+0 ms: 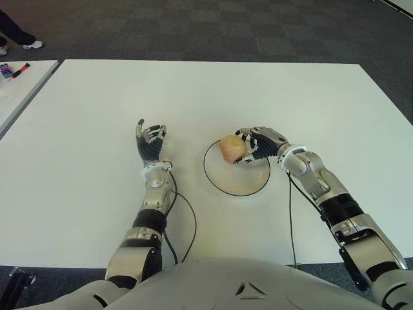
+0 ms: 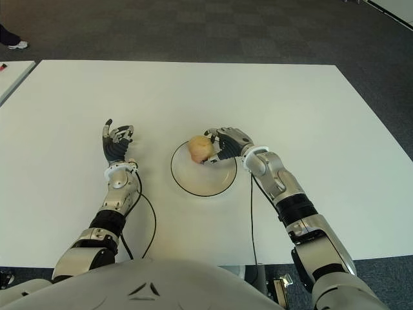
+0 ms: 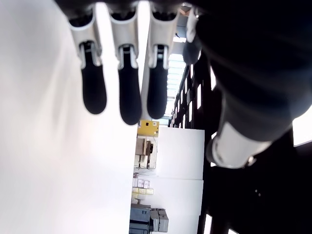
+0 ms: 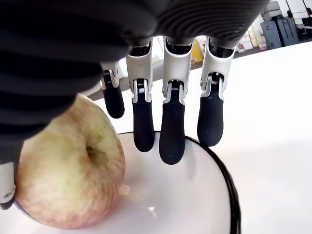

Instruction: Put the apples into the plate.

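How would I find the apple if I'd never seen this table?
Look at the big white table, then the round black-rimmed plate near its middle. The apple sits on the plate's far edge beside the right robot hand; it's the only yellowish-pink round thing.

- The right hand (image 1: 258, 143) covers the side of the apple (image 1: 231, 148) facing it — whether the thumb touches the fruit cannot be told from the eye views.
- In the right wrist view the apple's lower edge is just inside the picture, and the palm hides its upper left.
- The plate (image 1: 255, 187) has part of its far rim hidden behind apple and fingers.
- At the top left a person's shoe (image 1: 32, 44) shows — the rest is cut off.
- Small objects (image 1: 13, 69) on the side table (image 1: 26, 90) are too small to identify.
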`<act>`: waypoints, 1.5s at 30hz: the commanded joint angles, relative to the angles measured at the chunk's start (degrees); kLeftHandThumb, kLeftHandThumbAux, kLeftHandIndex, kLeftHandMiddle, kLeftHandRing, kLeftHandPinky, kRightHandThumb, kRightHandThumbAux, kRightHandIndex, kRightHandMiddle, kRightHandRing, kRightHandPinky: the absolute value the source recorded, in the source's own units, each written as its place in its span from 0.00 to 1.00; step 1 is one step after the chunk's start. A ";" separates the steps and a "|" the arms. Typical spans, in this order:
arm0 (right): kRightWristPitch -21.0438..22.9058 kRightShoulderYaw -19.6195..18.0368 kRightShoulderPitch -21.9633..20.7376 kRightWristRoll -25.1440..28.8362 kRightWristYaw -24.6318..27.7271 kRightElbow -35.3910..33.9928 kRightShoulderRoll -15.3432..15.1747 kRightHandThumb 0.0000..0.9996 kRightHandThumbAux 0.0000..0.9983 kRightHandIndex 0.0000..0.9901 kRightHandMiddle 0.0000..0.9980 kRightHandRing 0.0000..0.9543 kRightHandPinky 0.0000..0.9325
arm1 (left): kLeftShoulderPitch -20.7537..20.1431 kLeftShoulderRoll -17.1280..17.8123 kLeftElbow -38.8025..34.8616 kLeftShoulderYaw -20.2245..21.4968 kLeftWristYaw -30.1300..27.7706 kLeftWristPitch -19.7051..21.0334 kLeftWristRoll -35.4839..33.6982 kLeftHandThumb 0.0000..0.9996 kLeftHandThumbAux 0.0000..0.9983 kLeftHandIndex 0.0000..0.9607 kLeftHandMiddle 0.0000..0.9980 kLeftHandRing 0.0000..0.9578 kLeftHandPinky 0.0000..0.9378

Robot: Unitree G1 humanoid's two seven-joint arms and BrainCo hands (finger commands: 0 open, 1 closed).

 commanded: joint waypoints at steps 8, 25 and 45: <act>1.82 0.83 0.11 -0.89 1.23 1.09 0.54 0.59 0.51 0.09 0.26 0.42 0.52 | -0.10 -2.68 0.40 -0.15 -0.76 0.45 0.17 0.25 0.71 0.10 0.37 0.46 0.49; 3.21 0.81 -0.44 -0.59 1.66 1.57 1.60 0.58 0.52 0.07 0.24 0.39 0.51 | -0.71 -2.46 1.59 0.12 -0.28 0.07 0.32 0.25 0.70 0.11 0.37 0.46 0.50; 5.42 0.88 -1.40 -0.45 3.80 1.76 2.84 0.60 0.52 0.05 0.21 0.35 0.47 | -0.29 -2.21 -0.53 -0.32 0.11 1.99 1.58 0.25 0.73 0.12 0.37 0.46 0.50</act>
